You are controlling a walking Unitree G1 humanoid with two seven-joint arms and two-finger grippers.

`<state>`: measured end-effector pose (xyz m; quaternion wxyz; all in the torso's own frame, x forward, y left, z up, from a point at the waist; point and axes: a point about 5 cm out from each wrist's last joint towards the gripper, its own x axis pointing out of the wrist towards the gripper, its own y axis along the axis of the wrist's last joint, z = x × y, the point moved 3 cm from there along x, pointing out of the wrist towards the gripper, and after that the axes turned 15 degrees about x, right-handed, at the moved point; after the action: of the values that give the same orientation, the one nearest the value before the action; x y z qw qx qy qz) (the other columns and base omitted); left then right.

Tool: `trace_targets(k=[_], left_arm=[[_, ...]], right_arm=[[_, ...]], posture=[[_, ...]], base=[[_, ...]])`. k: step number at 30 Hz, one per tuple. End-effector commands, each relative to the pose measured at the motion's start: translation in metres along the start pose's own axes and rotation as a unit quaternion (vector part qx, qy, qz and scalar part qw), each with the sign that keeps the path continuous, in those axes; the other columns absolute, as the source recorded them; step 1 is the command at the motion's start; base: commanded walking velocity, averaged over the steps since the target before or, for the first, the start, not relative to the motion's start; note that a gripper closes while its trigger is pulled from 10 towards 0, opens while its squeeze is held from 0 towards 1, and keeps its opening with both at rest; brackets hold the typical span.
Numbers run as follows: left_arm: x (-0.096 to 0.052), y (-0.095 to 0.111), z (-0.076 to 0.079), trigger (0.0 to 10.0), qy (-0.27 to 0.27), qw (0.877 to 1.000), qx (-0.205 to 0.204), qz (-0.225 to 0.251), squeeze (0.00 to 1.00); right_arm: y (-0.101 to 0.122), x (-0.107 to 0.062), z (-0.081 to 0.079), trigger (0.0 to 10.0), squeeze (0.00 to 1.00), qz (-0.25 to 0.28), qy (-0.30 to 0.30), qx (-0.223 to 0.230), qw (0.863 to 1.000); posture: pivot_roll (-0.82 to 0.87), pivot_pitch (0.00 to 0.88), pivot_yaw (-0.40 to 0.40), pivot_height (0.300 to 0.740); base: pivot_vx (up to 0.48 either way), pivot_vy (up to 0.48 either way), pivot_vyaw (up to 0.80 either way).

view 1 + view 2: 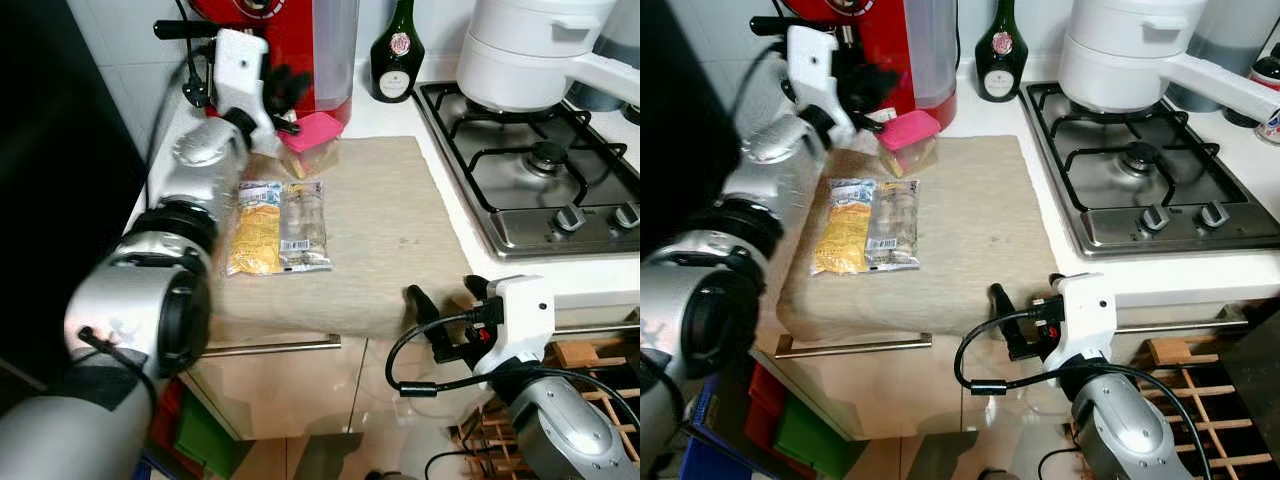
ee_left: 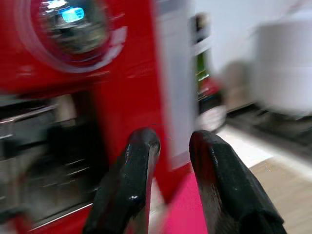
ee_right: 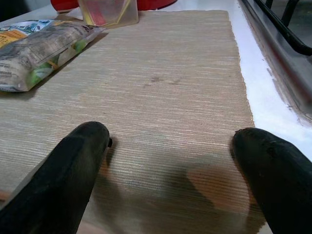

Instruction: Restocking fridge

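Note:
A clear food packet (image 1: 278, 228) with yellow and pale contents lies flat on the beige mat (image 1: 390, 230). Behind it, against the red coffee machine (image 1: 300, 40), stands a small clear container with a pink lid (image 1: 312, 134). My left gripper (image 1: 288, 92) hovers above and in front of that container, its fingers (image 2: 136, 185) close together with nothing between them. My right gripper (image 1: 447, 300) hangs open at the counter's front edge, pointing across the mat (image 3: 170, 87) toward the packet (image 3: 44, 48), with nothing in it.
A gas hob (image 1: 540, 170) with a white pot (image 1: 530, 50) fills the right of the counter. A dark green bottle (image 1: 397, 50) stands at the back wall. Below the counter edge are a drawer handle (image 1: 270, 348) and a wooden rack (image 1: 590, 360).

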<state>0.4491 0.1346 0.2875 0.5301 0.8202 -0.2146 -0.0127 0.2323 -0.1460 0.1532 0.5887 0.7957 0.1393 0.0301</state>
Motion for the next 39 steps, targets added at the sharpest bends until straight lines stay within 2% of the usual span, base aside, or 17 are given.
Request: trace_targets(k=[1,3,5,6,10,14,16,22,26,28,32,35,37,39], left_arm=[[-0.008,-0.024,-0.003,10.0,0.010,0.998,0.033,-0.055,0.00],[-0.016,-0.040,-0.009,10.0,0.022,0.994,0.048,-0.094,0.00],[-0.018,-0.044,-0.010,10.0,0.024,0.993,0.050,-0.104,0.00],[-0.021,-0.053,-0.008,10.0,0.021,0.991,0.048,-0.122,0.00],[-0.022,-0.062,0.002,10.0,0.010,0.988,0.057,-0.145,0.00],[-0.020,-0.065,0.014,10.0,0.000,0.987,0.046,-0.155,0.00],[-0.016,-0.062,0.025,10.0,-0.013,0.988,0.033,-0.148,0.00],[-0.008,-0.052,0.041,10.0,-0.037,0.992,0.011,-0.123,0.00],[0.000,-0.033,0.068,10.0,-0.097,0.992,-0.031,-0.069,0.00],[0.001,-0.031,0.070,10.0,-0.103,0.992,-0.031,-0.064,0.00],[0.003,-0.018,0.087,10.0,-0.155,0.986,-0.052,-0.025,0.00],[0.004,-0.013,0.093,10.0,-0.172,0.984,-0.054,-0.012,0.00],[0.005,-0.012,0.091,10.0,-0.165,0.986,-0.036,-0.011,0.00],[0.006,-0.009,0.088,10.0,-0.158,0.987,-0.041,-0.004,0.00]], right_arm=[[-0.007,-0.001,0.000,10.0,0.00,-0.020,0.002,0.013,1.000],[-0.007,-0.002,-0.002,10.0,0.00,-0.024,0.011,0.013,1.000],[-0.007,-0.003,-0.003,10.0,0.00,-0.026,0.015,0.012,0.999],[-0.008,-0.004,-0.004,10.0,0.00,-0.033,0.023,0.008,0.999],[-0.009,-0.004,-0.005,10.0,0.00,-0.039,0.030,0.004,0.999],[-0.010,-0.005,-0.006,10.0,0.00,-0.041,0.031,0.003,0.999],[-0.010,-0.006,-0.006,10.0,0.00,-0.044,0.030,0.002,0.999],[-0.010,-0.007,-0.005,10.0,0.00,-0.045,0.028,0.001,0.999],[-0.010,-0.007,-0.004,10.0,0.00,-0.045,0.025,0.003,0.999],[-0.010,-0.007,-0.004,10.0,0.00,-0.045,0.025,0.003,0.999],[-0.012,-0.006,-0.005,10.0,0.00,-0.047,0.028,0.004,0.998],[-0.012,-0.005,-0.006,10.0,0.00,-0.048,0.031,0.005,0.998],[-0.013,-0.004,-0.007,10.0,0.00,-0.048,0.033,0.006,0.998],[-0.013,-0.004,-0.008,10.0,0.00,-0.048,0.033,0.006,0.998]], posture=[[-0.37,0.092,0.082,0.740],[-0.37,0.092,0.077,0.740],[-0.37,0.092,0.077,0.740],[-0.37,0.094,0.067,0.740],[-0.38,0.101,0.063,0.740],[-0.38,0.104,0.064,0.740],[-0.39,0.108,0.066,0.740],[-0.40,0.111,0.070,0.740],[-0.40,0.110,0.077,0.740],[-0.40,0.110,0.077,0.740],[-0.39,0.109,0.075,0.740],[-0.38,0.108,0.075,0.740],[-0.38,0.105,0.079,0.740],[-0.37,0.103,0.079,0.740]], base=[[0.000,0.000,0.00],[0.000,0.000,0.00],[0.000,0.000,0.00],[0.000,0.000,0.00],[0.000,0.000,0.00],[0.000,0.000,0.00],[0.000,0.000,0.00],[0.000,0.000,0.00],[0.000,0.000,0.00],[0.000,0.000,0.00],[0.000,0.000,0.00],[0.000,0.000,0.00],[0.000,0.000,0.00],[0.000,0.000,0.00]])
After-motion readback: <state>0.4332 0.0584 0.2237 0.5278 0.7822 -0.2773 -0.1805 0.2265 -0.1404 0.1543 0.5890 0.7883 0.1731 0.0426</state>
